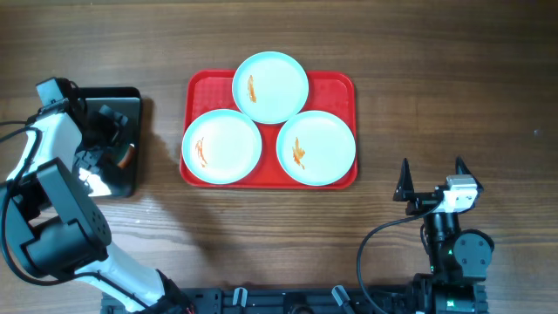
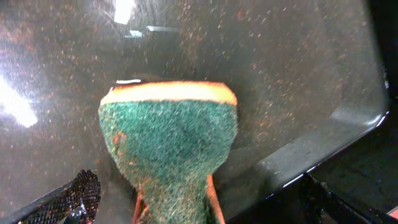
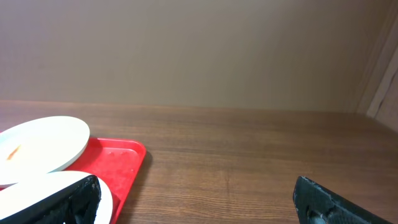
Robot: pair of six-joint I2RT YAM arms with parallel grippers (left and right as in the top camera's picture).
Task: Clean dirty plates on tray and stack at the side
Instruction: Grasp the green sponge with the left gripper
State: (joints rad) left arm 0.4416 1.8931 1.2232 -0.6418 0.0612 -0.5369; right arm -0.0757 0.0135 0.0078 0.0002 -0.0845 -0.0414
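Wood table (image 1: 392, 52), beige wall (image 3: 186, 50) — right hand (image 1: 432, 166) apart, left hand (image 2: 202, 198) seemingly apart

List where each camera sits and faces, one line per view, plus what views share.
Overhead: above the table, facing straight down on tray, dirty plates, black tray, left gripper and right gripper.
Left wrist: on the left arm, facing down at a sponge on the black tray; left gripper open at bottom.
Right wrist: low, facing level across the table; right gripper open at bottom.
Shared: tray and dirty plates, in overhead and right wrist.
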